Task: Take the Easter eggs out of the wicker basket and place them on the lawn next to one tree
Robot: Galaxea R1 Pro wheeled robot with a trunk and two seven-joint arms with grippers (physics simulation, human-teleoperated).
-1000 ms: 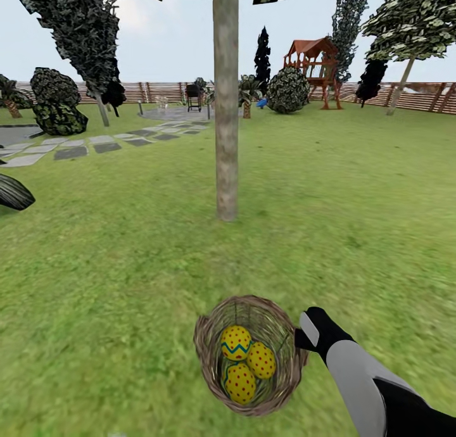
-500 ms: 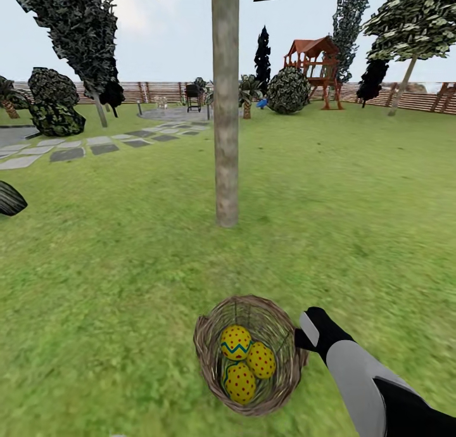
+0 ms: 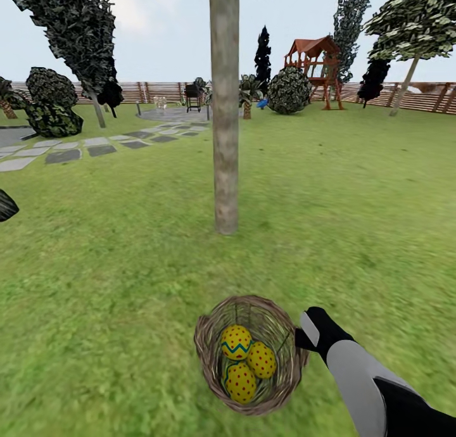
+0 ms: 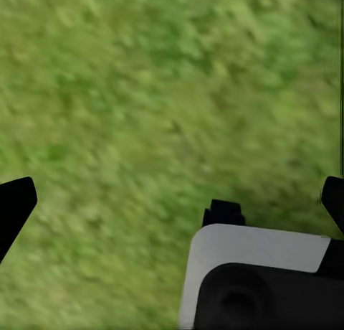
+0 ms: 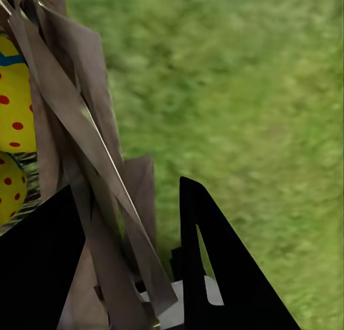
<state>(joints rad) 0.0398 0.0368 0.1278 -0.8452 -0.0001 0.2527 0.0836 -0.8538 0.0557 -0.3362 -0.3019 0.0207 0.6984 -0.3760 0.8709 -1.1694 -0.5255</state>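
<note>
Camera closes slightly on tree (image 3: 225,107); right gripper (image 3: 299,339) jaws pinch wicker basket (image 3: 206,354) rim, left jaws spread, three Easter eggs (image 3: 247,363) not yet unloaded.

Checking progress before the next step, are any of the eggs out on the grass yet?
No, all three eggs lie inside the basket, which the right gripper holds by its rim.

The right arm (image 3: 364,377) at the lower right of the head view has a smooth pale grey shell between glossy black joint sections. Its gripper (image 3: 303,333) is black with a light grey panel. Wrist views show matte black, wedge-shaped fingers (image 5: 215,272) and a white-and-black housing (image 4: 258,276).
</note>
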